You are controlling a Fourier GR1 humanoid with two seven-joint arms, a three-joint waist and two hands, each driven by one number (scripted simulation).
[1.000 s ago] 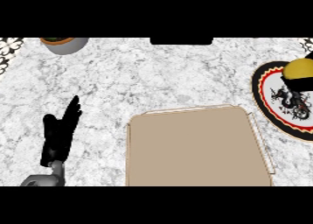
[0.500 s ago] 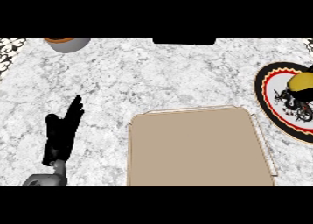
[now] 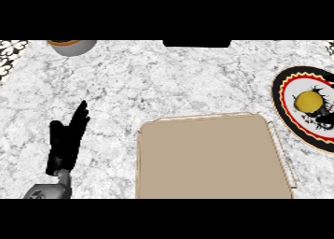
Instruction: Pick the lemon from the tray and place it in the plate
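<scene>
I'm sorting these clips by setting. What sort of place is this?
Probably a kitchen counter: a marbled grey-white countertop carrying a tan tray, a decorated plate with a lemon on it, and a bowl at the far edge.

Lemon [image 3: 308,100] seated on plate [image 3: 288,88] at counter's right edge. Tray [image 3: 211,158] positioned left of plate, near front. Left hand [image 3: 66,140] placed left of tray. Bowl [image 3: 71,45] located far back left.

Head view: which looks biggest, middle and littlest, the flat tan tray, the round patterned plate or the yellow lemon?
1. Flat tan tray, biggest.
2. Round patterned plate, partly cut off at the right edge, yet clearly smaller than the tray.
3. Yellow lemon, littlest, lying on the plate.
</scene>
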